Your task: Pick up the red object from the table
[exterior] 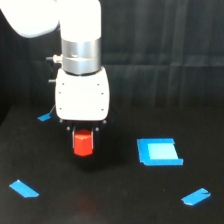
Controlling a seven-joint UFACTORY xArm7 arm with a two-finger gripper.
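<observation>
Gripper (83, 134) of the single arm, pointing straight down from its white wrist housing. The fingers are dark and nearly lost against the black background, but they hold the block, since it hangs clear of the table. The red object (83, 143) sits directly beneath the housing, its upper part tucked up between the dark jaw parts and its lower part showing below them. Its base hangs clear of the table (110, 200); a shadow gap is visible.

Handling, by judgement: the block looks rigid, small and light, probably smooth-faced plastic or painted wood, not fragile. Being narrower than the jaws, it is best held across two opposite flat faces at mid-height, so it cannot twist or squirt out.

Surroundings: a blue square mark (159, 151) lies well apart toward the exterior view's right. Blue tape strips lie at the near left (23, 188), the near right (196, 197), and behind the arm at left (45, 117).
</observation>
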